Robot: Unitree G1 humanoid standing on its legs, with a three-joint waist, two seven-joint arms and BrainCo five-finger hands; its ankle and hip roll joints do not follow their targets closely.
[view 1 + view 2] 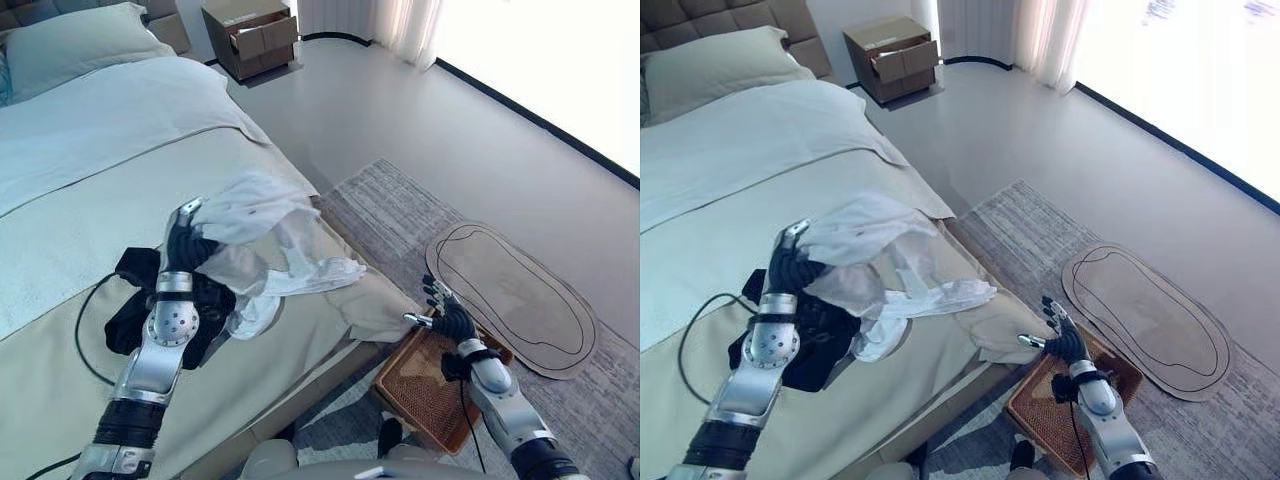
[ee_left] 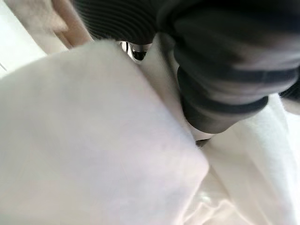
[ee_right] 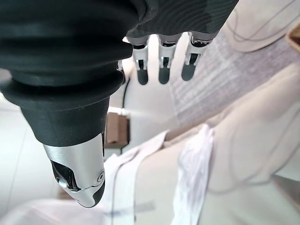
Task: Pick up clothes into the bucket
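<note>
Left hand (image 1: 186,245) clutches crumpled white clothes (image 1: 262,225) above the bed (image 1: 80,200), beside black clothes (image 1: 130,300). Right hand (image 1: 448,315) hovers with fingers straight over a woven brown basket (image 1: 425,390) on a grey rug (image 1: 400,215).

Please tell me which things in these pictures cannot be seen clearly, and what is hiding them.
- Left hand, eye views: its fingers are buried in the white clothes, so the grip cannot be judged; in the left wrist view the cloth covers nearly everything.
- Dark garment on the bed: partly covered by the left arm and the white clothes.
- Woven basket on the floor: partly hidden by the right hand, its arm and the bed corner.
</note>
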